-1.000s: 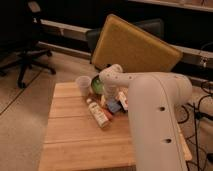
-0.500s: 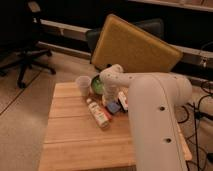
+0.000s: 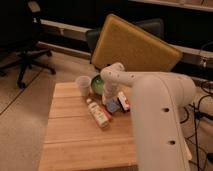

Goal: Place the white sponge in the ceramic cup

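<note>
The ceramic cup stands upright at the far left part of the wooden table, just left of the green bowl. The white sponge shows as a small bluish-grey pad lying on the table right of the bottle, below the arm's wrist. My gripper hangs down from the white arm's end, closed on the sponge. The arm hides much of it.
A pale bottle with an orange-red label lies on its side mid-table. A red-and-black box lies right of the sponge. A big yellow board leans behind the table. An office chair stands far left.
</note>
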### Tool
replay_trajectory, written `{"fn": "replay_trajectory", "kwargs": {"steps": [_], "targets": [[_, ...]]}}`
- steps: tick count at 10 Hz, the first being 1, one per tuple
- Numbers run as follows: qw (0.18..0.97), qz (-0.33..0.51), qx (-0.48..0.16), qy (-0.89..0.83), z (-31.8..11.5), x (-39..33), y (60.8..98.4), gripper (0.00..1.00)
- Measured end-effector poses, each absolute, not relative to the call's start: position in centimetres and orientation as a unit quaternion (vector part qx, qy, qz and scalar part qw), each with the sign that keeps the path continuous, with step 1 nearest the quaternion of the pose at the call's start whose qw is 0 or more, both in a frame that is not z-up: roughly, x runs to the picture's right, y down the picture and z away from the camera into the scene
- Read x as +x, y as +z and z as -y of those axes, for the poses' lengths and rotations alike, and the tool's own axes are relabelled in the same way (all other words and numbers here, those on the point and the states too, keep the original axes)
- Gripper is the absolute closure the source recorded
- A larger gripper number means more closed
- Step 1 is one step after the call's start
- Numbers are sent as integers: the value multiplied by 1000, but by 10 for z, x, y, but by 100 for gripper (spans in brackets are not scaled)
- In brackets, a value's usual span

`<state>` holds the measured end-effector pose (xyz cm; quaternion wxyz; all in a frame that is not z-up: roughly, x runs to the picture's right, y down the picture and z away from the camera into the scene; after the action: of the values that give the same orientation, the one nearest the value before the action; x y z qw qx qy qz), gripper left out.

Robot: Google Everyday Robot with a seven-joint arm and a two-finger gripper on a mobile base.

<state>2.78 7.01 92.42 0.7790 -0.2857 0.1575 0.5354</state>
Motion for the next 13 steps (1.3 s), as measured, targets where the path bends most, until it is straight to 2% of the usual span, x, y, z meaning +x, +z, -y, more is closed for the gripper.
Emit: {"fn": "replay_trajectory", "kwargs": {"steps": [7, 10, 13], "targets": [[851, -92, -223, 467, 45, -35, 851, 100], [870, -58, -189, 452, 95, -51, 857, 100], [870, -46, -184, 455, 107, -55, 862, 100]]}}
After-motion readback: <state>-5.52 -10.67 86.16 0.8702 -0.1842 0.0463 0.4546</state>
